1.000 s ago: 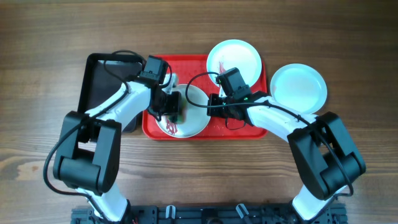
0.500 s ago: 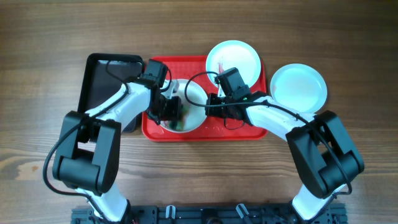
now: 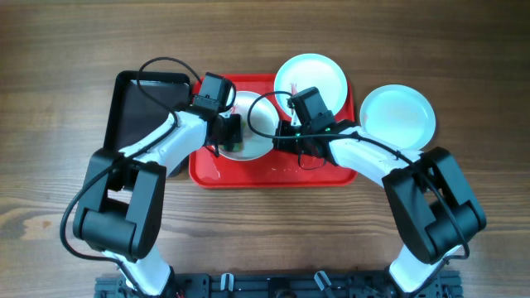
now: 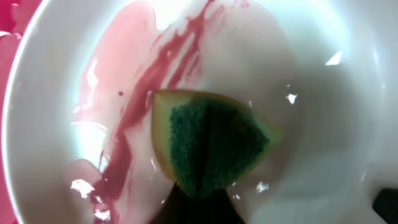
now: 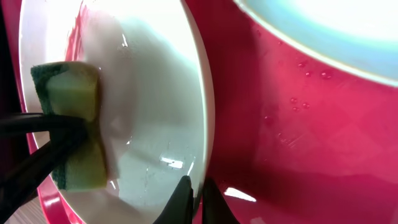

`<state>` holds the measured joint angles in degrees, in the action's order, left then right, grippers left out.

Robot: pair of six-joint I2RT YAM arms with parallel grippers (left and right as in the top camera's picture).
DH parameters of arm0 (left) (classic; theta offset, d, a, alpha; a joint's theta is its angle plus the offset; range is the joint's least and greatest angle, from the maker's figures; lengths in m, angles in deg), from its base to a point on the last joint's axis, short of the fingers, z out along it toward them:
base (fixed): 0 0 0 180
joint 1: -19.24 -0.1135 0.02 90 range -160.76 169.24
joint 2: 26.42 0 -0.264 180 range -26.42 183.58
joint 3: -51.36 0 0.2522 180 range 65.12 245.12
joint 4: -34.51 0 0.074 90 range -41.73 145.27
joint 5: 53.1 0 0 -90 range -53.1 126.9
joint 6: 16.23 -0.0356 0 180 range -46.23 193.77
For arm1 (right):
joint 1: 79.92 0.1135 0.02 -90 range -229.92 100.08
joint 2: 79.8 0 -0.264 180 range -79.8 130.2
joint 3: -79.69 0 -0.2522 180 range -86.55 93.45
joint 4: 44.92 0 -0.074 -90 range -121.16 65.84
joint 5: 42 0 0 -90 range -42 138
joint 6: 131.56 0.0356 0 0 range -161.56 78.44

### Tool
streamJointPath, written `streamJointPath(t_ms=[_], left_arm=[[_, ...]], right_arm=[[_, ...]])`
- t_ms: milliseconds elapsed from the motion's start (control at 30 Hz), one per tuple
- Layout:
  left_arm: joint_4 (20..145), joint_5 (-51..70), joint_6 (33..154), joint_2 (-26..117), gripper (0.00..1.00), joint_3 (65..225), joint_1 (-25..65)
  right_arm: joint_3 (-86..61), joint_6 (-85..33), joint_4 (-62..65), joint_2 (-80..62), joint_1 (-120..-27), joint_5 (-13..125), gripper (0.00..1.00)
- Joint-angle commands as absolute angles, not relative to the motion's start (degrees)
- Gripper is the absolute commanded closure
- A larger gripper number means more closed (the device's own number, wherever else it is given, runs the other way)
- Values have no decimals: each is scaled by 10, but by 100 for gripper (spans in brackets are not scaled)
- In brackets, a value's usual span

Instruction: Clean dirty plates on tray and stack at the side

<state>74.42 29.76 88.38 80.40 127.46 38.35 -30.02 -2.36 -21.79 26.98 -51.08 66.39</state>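
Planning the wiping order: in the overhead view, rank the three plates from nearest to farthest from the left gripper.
1. The white plate: on the tray, under the left gripper and sponge.
2. The mint plate at the tray's far right corner.
3. The mint plate off the tray, farther right.

Left hand (image 3: 229, 132) with sponge (image 3: 237, 146) and right hand (image 3: 285, 135) at the white plate (image 3: 261, 142) on the red tray (image 3: 248, 175).
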Motion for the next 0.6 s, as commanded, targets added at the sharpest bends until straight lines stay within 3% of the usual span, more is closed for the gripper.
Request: streamJointPath(t_ms=[0,133,233,567], left_arm=[[738,202,857,834,96,1261,381],[764,63,802,834,96,1261,380],[759,52,798,834,96,1261,380],[626,375,897,834,96,1261,378]], right_arm=[[-300,-40,-209,281,-504,685,96],[-300,-41,-209,281,-504,685,96],[-300,-40,-209,281,-504,685,96],[-300,-40,-206,281,-504,685,96]])
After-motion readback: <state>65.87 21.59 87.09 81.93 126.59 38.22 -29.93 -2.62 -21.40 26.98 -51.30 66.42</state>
